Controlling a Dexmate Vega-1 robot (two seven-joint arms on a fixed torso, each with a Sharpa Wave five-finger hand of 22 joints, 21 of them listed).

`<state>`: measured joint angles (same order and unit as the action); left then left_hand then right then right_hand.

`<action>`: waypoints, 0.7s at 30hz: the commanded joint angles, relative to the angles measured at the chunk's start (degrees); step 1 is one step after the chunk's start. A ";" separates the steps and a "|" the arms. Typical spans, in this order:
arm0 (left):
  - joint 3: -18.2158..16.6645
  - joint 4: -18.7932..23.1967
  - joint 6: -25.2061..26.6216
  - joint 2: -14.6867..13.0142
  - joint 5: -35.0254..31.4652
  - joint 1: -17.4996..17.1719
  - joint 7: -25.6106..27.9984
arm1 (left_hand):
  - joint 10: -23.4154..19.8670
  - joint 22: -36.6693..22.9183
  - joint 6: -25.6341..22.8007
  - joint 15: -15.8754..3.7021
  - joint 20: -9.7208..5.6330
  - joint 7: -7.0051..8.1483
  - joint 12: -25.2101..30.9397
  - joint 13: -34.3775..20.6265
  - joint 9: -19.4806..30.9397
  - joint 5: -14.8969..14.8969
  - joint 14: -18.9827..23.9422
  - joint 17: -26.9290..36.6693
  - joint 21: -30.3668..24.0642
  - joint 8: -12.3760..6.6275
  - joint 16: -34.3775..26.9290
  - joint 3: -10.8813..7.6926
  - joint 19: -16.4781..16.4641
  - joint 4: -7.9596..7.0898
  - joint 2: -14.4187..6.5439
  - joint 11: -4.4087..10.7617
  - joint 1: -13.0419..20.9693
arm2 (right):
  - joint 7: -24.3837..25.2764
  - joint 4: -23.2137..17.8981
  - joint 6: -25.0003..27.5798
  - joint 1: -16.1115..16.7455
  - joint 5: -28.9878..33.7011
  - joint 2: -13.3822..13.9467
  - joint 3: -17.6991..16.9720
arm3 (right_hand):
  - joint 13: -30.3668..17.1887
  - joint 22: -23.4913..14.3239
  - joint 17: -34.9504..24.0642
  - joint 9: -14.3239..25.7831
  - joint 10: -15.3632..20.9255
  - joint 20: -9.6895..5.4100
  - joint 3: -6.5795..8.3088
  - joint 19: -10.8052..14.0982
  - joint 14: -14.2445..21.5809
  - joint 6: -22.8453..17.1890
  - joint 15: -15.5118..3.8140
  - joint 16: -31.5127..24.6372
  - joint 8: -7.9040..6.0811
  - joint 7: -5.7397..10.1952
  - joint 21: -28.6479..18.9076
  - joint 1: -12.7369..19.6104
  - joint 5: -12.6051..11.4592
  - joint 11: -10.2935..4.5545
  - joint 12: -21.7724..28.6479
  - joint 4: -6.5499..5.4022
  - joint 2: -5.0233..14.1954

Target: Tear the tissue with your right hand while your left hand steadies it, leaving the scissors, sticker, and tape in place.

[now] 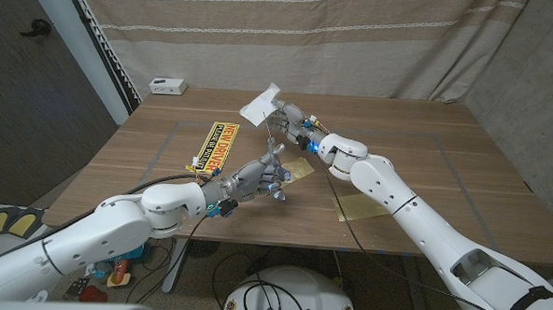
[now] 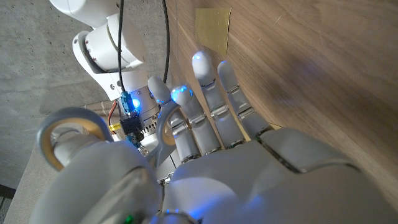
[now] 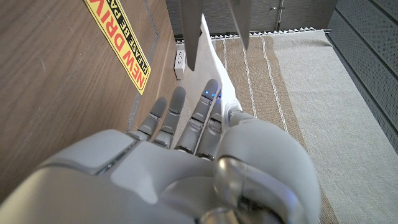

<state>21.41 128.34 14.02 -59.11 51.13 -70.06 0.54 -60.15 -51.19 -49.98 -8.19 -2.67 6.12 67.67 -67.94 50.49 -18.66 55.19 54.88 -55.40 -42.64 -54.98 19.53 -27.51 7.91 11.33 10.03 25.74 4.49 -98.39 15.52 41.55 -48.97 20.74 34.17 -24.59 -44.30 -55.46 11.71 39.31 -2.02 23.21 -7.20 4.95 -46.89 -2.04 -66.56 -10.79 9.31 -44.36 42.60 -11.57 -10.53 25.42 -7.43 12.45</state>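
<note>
Head view: wooden tabletop [image 1: 427, 134] with two tan tape [image 1: 362, 208] patches near the right arm. Yellow sticker [image 1: 211, 146] with black and red lettering flat on the tabletop, left of centre. Right hand [image 1: 295, 121] raised above the far middle of the tabletop, gripping the tissue [image 1: 262, 105]. Tissue white, thin, roughly square, held off the surface in one piece, tilted, one corner pointing up. Left hand [image 1: 260, 174] below and nearer, apart from the tissue, fingers mostly closed, holding scissors. Right wrist view: tissue [image 3: 219, 81] pinched along its edge beside the fingers [image 3: 208, 109], sticker [image 3: 121, 40] beyond.
</note>
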 commanded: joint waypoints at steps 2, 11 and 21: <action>0.69 -1.00 -2.36 1.94 -1.22 -0.52 0.85 | -0.03 -0.09 -5.21 -3.49 -2.21 -4.93 0.53 -0.53 0.19 -0.44 0.51 0.09 -0.63 -0.44 -0.36 0.86 0.54 0.80 -0.27 0.01 0.18 | 2.36 -2.01 -0.18 1.79 -0.14 0.50 -0.22 | -0.27 0.14 0.11 -0.01 0.22 -0.98 0.51 -1.44 -1.23 -0.15 -9.86 -0.35 -0.32 -0.06 0.03 -0.35 -0.04 0.28 -0.18 0.01 0.00; 1.36 -1.91 -4.10 4.02 -1.50 -1.02 1.46 | -0.03 0.10 -5.31 -3.59 -2.16 -4.95 0.56 -0.30 0.07 -0.50 0.27 0.29 -0.81 -0.38 -0.43 0.91 0.52 0.72 -0.19 0.00 0.05 | 3.76 -3.09 -1.73 3.63 -0.31 0.82 -1.03 | -0.37 0.54 0.57 -0.05 0.04 -1.21 0.76 -1.93 -2.79 0.03 -9.92 -0.61 -0.24 0.14 -0.01 -0.38 0.00 0.10 -0.45 -0.03 0.05; 1.03 -2.26 -6.13 5.20 -2.21 -2.23 2.88 | 0.06 0.37 -5.17 -3.51 -2.19 -4.97 0.68 -0.22 0.33 -0.62 0.09 0.32 -1.06 -0.45 -0.47 0.89 0.62 0.68 -0.25 0.20 0.05 | 5.59 -4.05 -3.27 5.28 -0.22 0.89 -1.65 | -0.45 0.82 0.89 -0.06 -0.19 -1.37 0.88 -2.02 -3.09 0.13 -10.02 -1.00 -0.20 0.55 -0.11 -0.50 0.00 -0.19 -0.67 -0.17 0.06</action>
<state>22.43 126.67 10.16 -55.62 49.61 -71.16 2.00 -60.15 -50.93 -50.05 -8.18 -2.67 6.04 68.08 -67.97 50.56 -18.99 55.19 55.07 -56.16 -42.82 -54.98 19.53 -26.88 7.91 11.33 10.02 25.74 8.21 -101.28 13.75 45.00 -49.14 21.42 33.22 -24.86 -43.51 -54.64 11.44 39.08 -2.03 23.46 -8.61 2.42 -46.64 -1.95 -67.22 -10.79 9.52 -44.36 42.60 -11.56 -10.75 24.78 -7.54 12.45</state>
